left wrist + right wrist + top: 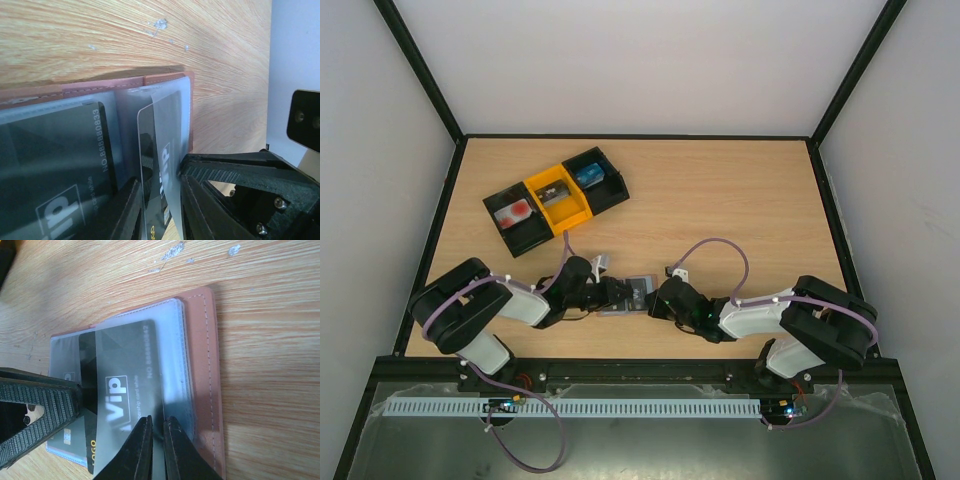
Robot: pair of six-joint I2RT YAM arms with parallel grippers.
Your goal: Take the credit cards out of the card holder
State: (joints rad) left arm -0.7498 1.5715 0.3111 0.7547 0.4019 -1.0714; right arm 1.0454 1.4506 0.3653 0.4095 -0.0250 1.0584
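The card holder (202, 340) lies open and flat on the wooden table (740, 220), at the middle, close to the near edge. One dark credit card (125, 390) marked VIP sits skewed, partly out of its clear sleeve (170, 330). A second dark card (55, 160) is tucked fully into the neighbouring pocket.

The left gripper (159, 181) comes at the loose card from the left, fingers closing on the card's end, and it looks as if some sleeve film is between them alongside. That's the pulling hand, I reckon. The right gripper (157, 422) comes in from the opposite side, fingers nearly together, nipping the edge of the plastic leaves. I judge it's anchoring the holder so it won't slide along with the card.

Both arms are folded low, elbows out to the sides, forearms angled inward, wrists almost skimming the wood. The grippers sit nose to nose across the holder. Far left on the table, well apart, sits the black-and-yellow tray (570, 210) with its three sections.
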